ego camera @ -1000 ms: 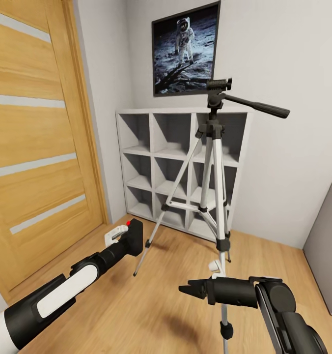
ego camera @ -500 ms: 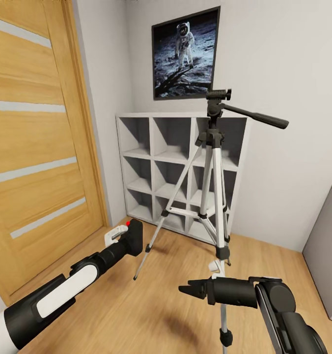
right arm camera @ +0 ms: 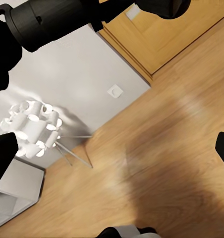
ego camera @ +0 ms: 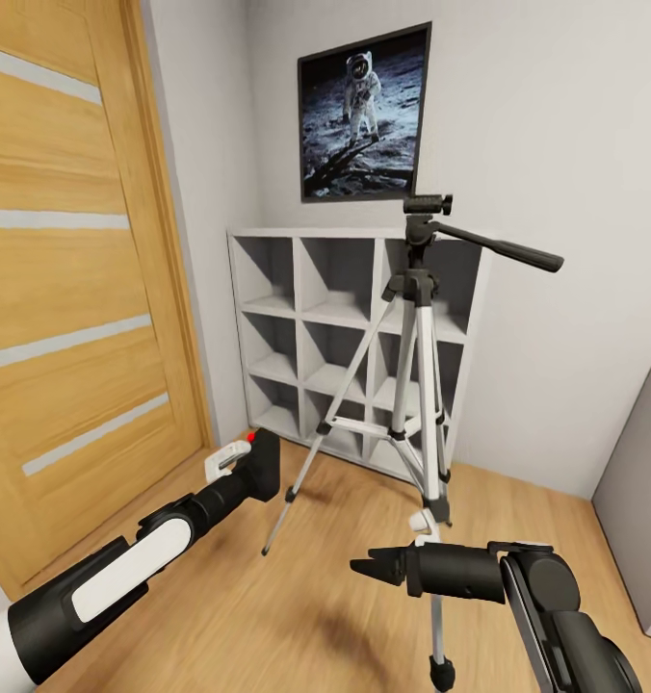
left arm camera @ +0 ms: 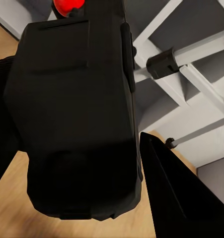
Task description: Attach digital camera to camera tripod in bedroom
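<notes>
Nearest, the right gripper (ego camera: pixel 366 567) is hanging empty over the plank floor (ego camera: pixel 268 616), fingers apart. The left gripper (ego camera: pixel 244 464) is clamping the digital camera (ego camera: pixel 261 464), a boxy black body with a red button on top. Beyond, the camera tripod (ego camera: pixel 417 385) is standing on silver legs before the white cube shelf (ego camera: pixel 306 327), black pan handle jutting right.

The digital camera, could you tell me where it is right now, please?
In the head view the digital camera sits low and left, held in the left hand near the camera tripod.
</notes>
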Available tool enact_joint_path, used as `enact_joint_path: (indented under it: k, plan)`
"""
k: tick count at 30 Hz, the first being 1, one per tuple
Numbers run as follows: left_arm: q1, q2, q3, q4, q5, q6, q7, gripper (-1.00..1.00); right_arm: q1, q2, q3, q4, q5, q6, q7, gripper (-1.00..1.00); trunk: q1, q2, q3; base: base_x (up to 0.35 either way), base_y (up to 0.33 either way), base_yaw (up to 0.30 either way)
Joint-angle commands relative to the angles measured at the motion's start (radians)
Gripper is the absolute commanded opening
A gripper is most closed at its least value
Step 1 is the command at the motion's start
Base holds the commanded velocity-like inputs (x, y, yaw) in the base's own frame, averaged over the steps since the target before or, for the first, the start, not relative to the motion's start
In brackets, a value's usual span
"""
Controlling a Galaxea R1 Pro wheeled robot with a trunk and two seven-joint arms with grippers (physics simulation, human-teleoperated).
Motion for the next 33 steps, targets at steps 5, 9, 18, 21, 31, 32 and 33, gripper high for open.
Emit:
enact_joint_path:
  k: [5,9,18,21,31,32,33]
  plan:
    - [-0.001,0.001,-0.001,-0.002,-0.001,0.003,0.007,-1.00,-0.001,0.001,-0.002,0.000,0.007,0.008,0.007,1.00,-0.019,0.035,0.015,0.000,0.000,0.000]
    - [-0.002,0.000,-0.001,-0.002,-0.001,0.003,0.007,-1.00,-0.001,0.002,-0.002,0.002,0.007,0.008,0.006,1.00,-0.035,0.063,0.027,0.000,0.000,0.000]
    - [-0.001,0.000,-0.001,-0.002,-0.001,0.003,0.007,-1.00,-0.001,0.003,-0.004,0.002,0.008,0.008,0.005,1.00,-0.069,0.126,0.055,0.000,0.000,0.000]
    - [-0.001,0.000,-0.001,-0.002,-0.001,0.003,0.007,-1.00,-0.001,0.003,-0.004,0.001,0.008,0.008,0.001,1.00,-0.081,0.147,0.065,0.000,0.000,0.000]
    - [-0.001,-0.001,-0.002,-0.002,-0.001,0.003,0.008,-1.00,-0.001,0.002,-0.003,0.001,0.008,0.008,-0.006,1.00,-0.119,0.217,0.096,0.000,0.000,0.000]
    - [-0.001,-0.001,-0.002,-0.002,-0.001,0.003,0.008,-1.00,-0.001,0.002,-0.003,0.001,0.008,0.008,-0.006,1.00,-0.123,0.224,0.099,0.000,0.000,0.000]
    - [-0.001,-0.001,-0.002,-0.002,-0.001,0.003,0.008,-1.00,-0.001,0.002,-0.003,0.001,0.008,0.008,-0.006,1.00,-0.127,0.231,0.102,0.000,0.000,0.000]
